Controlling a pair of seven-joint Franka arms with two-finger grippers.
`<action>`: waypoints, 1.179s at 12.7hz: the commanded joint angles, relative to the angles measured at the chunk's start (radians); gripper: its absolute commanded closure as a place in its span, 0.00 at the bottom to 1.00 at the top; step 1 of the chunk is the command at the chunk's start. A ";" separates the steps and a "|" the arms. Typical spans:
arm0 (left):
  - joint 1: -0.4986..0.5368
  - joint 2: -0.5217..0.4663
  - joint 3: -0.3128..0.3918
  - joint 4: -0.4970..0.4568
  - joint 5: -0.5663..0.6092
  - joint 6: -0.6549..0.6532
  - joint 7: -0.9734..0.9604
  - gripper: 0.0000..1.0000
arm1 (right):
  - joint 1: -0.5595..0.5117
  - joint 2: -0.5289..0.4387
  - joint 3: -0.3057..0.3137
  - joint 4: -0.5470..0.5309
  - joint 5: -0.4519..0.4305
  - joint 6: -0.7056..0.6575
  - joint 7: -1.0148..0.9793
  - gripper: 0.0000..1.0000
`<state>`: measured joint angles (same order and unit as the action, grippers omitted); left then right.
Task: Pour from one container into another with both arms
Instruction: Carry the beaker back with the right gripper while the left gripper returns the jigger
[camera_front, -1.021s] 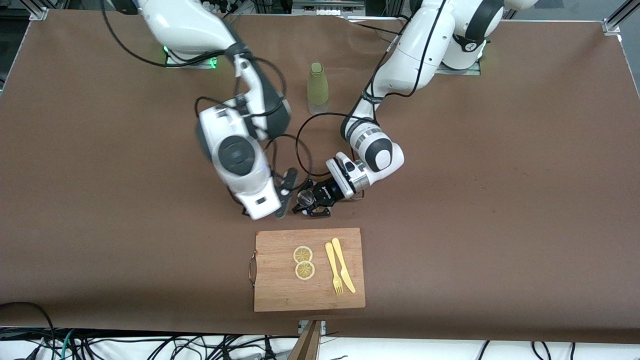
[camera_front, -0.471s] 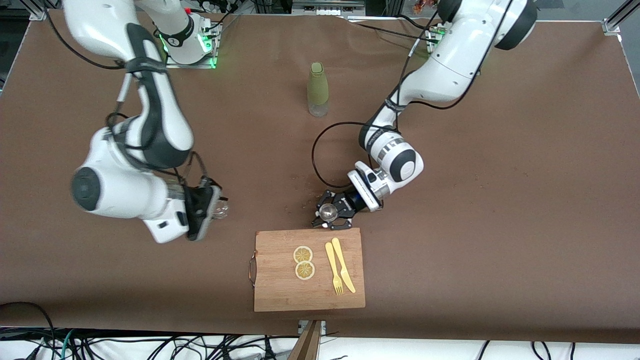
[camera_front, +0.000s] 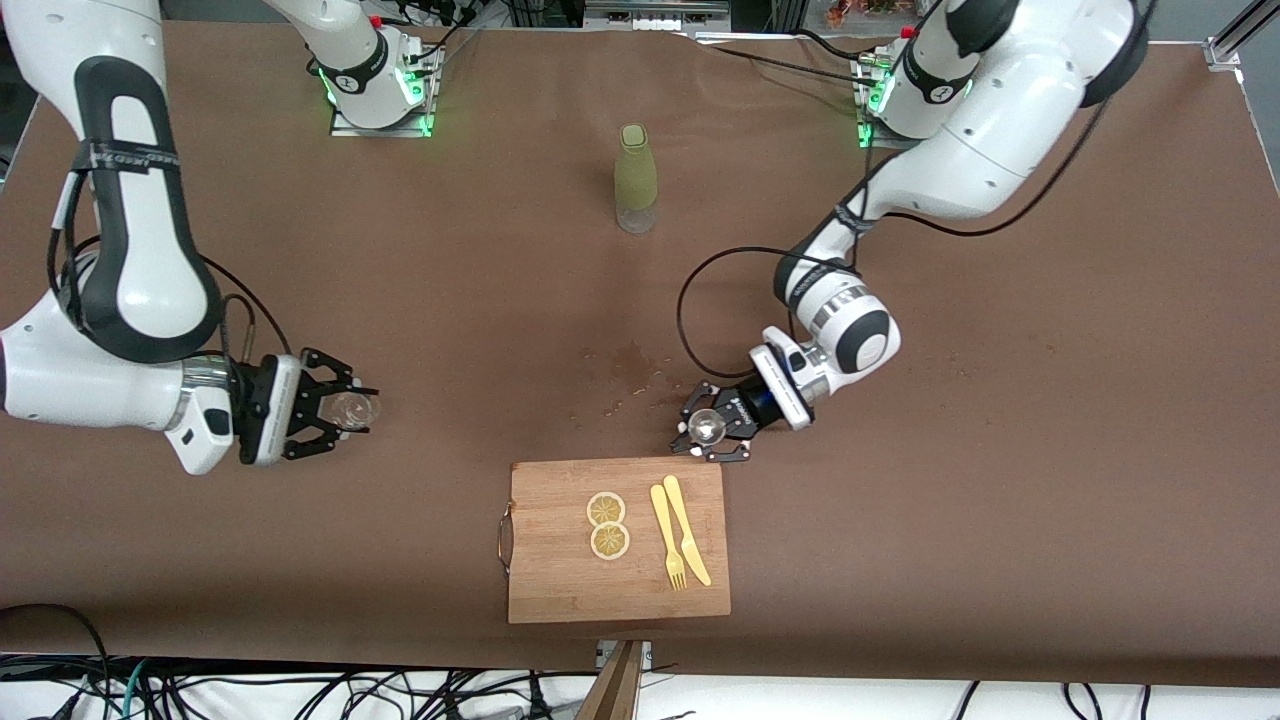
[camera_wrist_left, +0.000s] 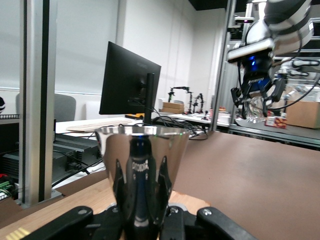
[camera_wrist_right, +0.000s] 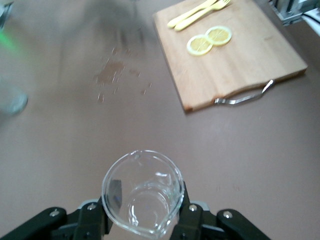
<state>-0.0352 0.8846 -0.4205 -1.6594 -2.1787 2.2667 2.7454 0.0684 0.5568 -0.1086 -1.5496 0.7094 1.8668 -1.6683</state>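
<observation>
Toward the right arm's end of the table, the right gripper (camera_front: 335, 408) is clenched on a small clear glass beaker with a pouring lip (camera_front: 352, 408), upright over bare brown tabletop (camera_front: 1000, 400); half a second ago it hung closer to the middle, and a second ago it was close beside the left gripper. At about 9 o'clock from the board's centre the right arm (camera_front: 120, 250) has swung wide. The left gripper (camera_front: 712, 432) grasps a shiny steel conical cup (camera_front: 708, 427) just above the wooden cutting board (camera_front: 560, 580), having drifted toward 3 o'clock. Small spilled specks (camera_front: 630, 365) mark the cloth at 12 o'clock from the board. On the board lie two lemon slices (camera_front: 607, 525) and a yellow plastic fork and knife (camera_front: 679, 535). A green bottle (camera_front: 636, 178) stands unmoved at 12 o'clock.
</observation>
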 joint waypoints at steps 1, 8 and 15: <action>0.174 -0.053 -0.110 -0.132 0.135 -0.021 0.112 1.00 | -0.085 -0.057 0.023 -0.128 0.024 0.018 -0.183 0.90; 0.428 -0.117 -0.132 -0.270 0.555 -0.235 -0.074 1.00 | -0.148 -0.025 0.023 -0.265 0.036 0.184 -0.482 0.85; 0.474 -0.193 0.090 -0.296 0.829 -0.472 -0.242 1.00 | -0.160 0.083 0.023 -0.264 0.121 0.265 -0.634 0.85</action>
<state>0.4419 0.7498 -0.3845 -1.9174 -1.3935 1.8509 2.5350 -0.0734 0.6428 -0.1040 -1.8141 0.8078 2.1160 -2.2733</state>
